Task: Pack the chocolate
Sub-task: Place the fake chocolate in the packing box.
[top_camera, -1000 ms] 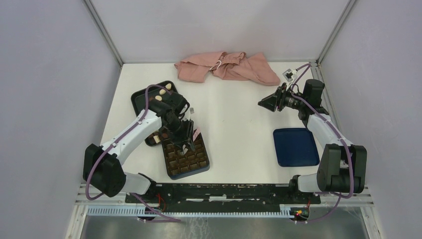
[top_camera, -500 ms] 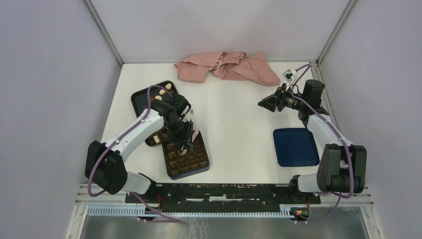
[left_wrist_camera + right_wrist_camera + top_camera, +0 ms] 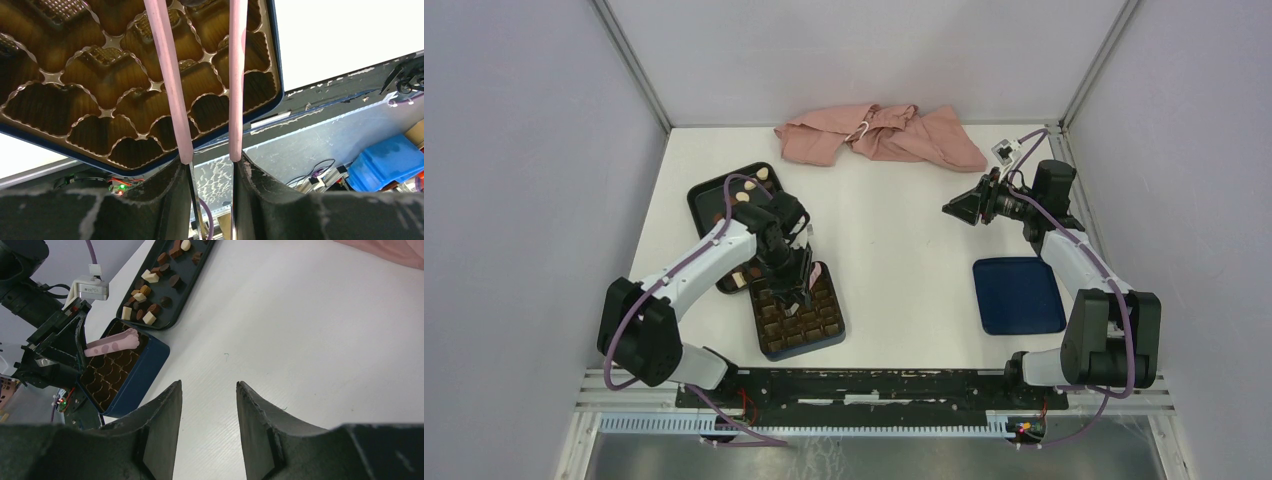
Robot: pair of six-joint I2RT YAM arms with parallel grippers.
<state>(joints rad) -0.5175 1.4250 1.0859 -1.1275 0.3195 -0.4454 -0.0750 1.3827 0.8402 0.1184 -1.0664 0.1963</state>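
Right now my left claw [image 3: 212, 187] is pinched on a pair of pink tongs [image 3: 170, 90], my black fingers squeezing the two long arms, which run side by side with a narrow gap between them. The tongs reach out low over the brown gridded insert [image 3: 95, 80] of the dark blue box [image 3: 145, 371], near one of its corners. Their tips run past the edge of my wrist view, so I cannot tell whether they carry a piece. The chocolate [image 3: 149, 318] lies in dark brown, light brown and cream bits scattered on the black tray [image 3: 703, 203], just beside the far end of the box. My right claw [image 3: 208, 387] hangs spread above the white table [image 3: 894, 230], nothing between its fingers, well apart from the box. A dark blue lid [image 3: 1019, 295] lies flat beside my right arm, and a pink cloth [image 3: 879, 135] is bunched at the far edge.
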